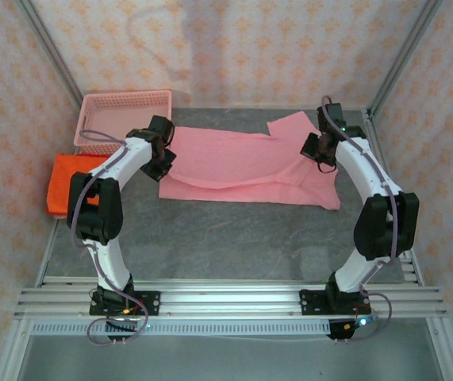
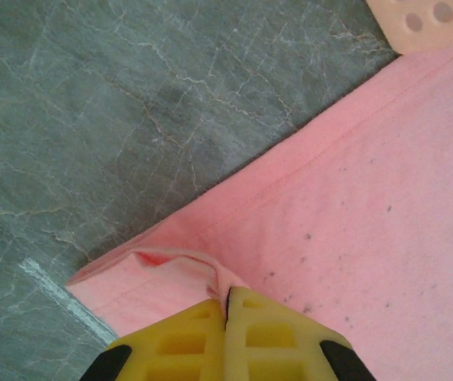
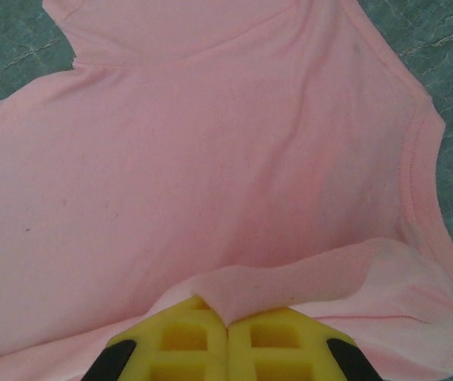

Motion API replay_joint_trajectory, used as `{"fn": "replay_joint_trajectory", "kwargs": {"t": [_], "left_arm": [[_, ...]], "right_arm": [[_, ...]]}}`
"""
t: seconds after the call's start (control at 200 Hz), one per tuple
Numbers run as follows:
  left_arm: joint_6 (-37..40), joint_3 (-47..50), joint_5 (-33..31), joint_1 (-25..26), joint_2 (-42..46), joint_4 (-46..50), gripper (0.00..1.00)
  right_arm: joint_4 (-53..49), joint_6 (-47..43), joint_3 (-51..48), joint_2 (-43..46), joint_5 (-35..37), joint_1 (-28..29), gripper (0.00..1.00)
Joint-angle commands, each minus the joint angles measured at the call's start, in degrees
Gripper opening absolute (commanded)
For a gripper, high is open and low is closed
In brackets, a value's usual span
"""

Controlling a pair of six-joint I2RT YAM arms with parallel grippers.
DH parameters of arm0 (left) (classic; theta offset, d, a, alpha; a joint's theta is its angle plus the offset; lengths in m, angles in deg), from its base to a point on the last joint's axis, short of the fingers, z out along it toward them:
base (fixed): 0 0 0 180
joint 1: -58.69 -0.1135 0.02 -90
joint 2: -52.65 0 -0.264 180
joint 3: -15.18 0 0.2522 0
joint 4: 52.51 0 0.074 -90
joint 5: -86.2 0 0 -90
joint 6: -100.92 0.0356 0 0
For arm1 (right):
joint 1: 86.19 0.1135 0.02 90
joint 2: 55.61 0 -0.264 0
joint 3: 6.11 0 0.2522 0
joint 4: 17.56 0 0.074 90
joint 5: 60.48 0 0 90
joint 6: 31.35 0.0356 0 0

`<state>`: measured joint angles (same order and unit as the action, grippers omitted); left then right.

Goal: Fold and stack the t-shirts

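A light pink t-shirt (image 1: 242,163) lies spread across the middle of the grey table, one sleeve pointing toward the back right. My left gripper (image 1: 161,159) is at the shirt's left edge, shut on a pinch of pink cloth (image 2: 210,274) between its yellow fingers (image 2: 178,337). My right gripper (image 1: 324,149) is at the shirt's right side, shut on a lifted flap of the pink t-shirt (image 3: 234,198) near the armhole. A folded orange-red t-shirt (image 1: 71,184) lies at the far left, partly behind the left arm.
A rigid pink mesh basket (image 1: 123,115) stands at the back left, its corner (image 2: 424,24) just beyond the shirt's edge. Patterned walls and metal posts close in the back and sides. A rail (image 1: 226,298) runs along the near edge.
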<state>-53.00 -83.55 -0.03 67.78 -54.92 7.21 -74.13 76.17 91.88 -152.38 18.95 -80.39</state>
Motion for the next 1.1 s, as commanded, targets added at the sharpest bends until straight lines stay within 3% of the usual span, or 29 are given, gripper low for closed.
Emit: {"fn": "replay_joint_trajectory", "kwargs": {"t": [0.0,0.495,1.096], "left_arm": [[1.1,-2.2,-0.6,-0.4,-1.1,2.3,0.0],[1.2,-3.3,-0.2,-0.4,-1.5,2.7,0.0],[1.4,-6.1,1.0,-0.6,-6.0,2.9,0.0]], "right_arm": [[0.1,-1.7,3.0,-1.4,0.5,-0.7,0.0],[-2.6,-4.3,10.9,-8.4,0.3,-1.1,0.0],[-1.9,-4.1,9.4,-10.2,-0.3,-1.8,0.0]]}}
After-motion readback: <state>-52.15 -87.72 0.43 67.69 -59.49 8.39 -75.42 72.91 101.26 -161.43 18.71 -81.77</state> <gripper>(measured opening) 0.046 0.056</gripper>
